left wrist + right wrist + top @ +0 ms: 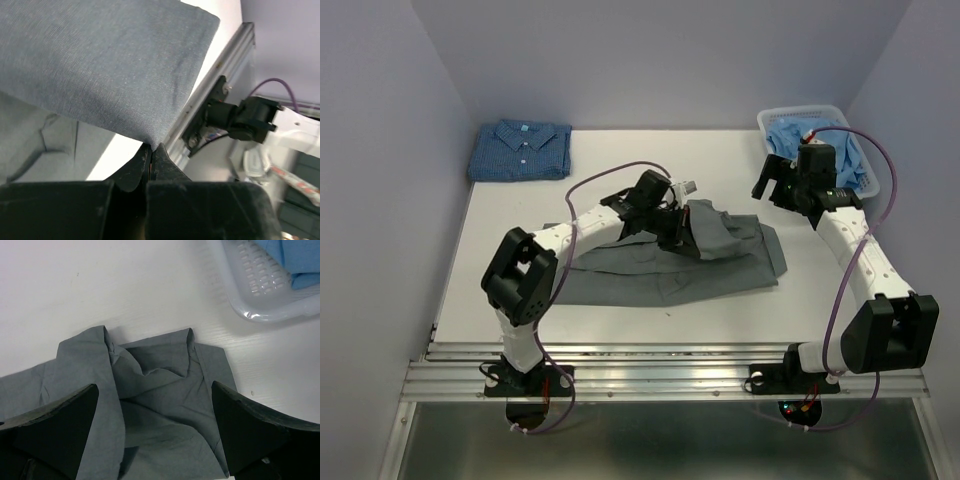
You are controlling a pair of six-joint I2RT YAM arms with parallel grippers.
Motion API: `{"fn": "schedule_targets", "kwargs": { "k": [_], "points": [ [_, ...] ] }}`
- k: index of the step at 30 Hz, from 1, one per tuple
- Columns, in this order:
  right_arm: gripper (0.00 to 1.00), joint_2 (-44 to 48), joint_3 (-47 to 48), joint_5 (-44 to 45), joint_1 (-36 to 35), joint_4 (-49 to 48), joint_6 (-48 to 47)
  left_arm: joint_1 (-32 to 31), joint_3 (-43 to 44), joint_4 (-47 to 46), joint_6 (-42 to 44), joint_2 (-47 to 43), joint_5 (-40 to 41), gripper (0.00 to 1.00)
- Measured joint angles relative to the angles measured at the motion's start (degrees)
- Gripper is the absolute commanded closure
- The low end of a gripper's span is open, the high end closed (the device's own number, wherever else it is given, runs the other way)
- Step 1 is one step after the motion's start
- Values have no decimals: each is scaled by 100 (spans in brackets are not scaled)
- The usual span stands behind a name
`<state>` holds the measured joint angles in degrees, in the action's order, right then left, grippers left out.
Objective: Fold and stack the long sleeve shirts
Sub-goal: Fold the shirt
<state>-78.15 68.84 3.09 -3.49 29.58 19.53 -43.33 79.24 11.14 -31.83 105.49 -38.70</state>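
Checked blue shirt (519, 150) lies folded; left jaws pinch the seemingly half-folded grey shirt (720, 270) below the spread right jaws; stacking remains.

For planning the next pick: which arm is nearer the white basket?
Right. The right arm reaches beside the basket, jaws open; the left arm is mid-table, pinching the grey shirt.

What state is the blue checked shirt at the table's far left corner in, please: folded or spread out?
Folded: the blue checked shirt lies as a compact rectangle, collar on top, with no sleeves spread out.
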Motion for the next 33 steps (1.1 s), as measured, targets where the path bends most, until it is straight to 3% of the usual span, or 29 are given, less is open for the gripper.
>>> {"fn": "schedule_targets", "kwargs": {
  "k": [8, 17, 27, 33],
  "points": [
    [0, 2, 0, -13, 0, 0, 22, 629, -1075, -365, -1016, -916, -715, 100],
    [0, 2, 0, -22, 0, 0, 44, 1438, -2455, -1567, -2496, -2190, -820, 100],
    [0, 2, 0, -55, 0, 0, 85, 1899, -3106, -2026, -3703, -2872, -625, 100],
    [0, 2, 0, -232, 0, 0, 85, 2059, -2629, -1580, -3960, -3482, -238, 100]
  ]
}}
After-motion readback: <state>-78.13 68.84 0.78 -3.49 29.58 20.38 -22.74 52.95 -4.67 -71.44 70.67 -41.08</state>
